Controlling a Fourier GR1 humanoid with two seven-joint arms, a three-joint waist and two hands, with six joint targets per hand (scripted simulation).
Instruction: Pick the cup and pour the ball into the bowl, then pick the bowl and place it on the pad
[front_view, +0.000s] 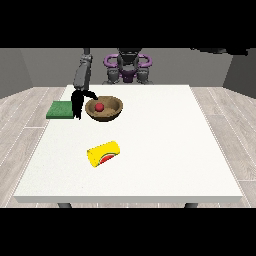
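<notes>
**Bowl holds ball, cup on its side, one hand at the bowl's rim**

With the ball (99, 106) resting inside, wooden bowl (104, 108) seen upright on the white surface (150, 145), just beside the fingers (77, 111) toward the view's right. Hand at the view's left (78, 102) hanging from a grey arm (83, 72), fingers pointing down toward the surface, thumb reaching out to the bowl's near rim. Cannot tell whether rim is pinched or merely touched; fingers too small and dark to judge as open or closed. Green pad (61, 109) lying flat just on the other side of the fingers, toward the view's left, close to the surface's edge. Yellow cup (104, 154) with a red and green mark on its curved side, lying on its side, well apart from the fingers, nearer the camera. Cup not touching bowl or pad. Other hand not visible over the surface.
</notes>
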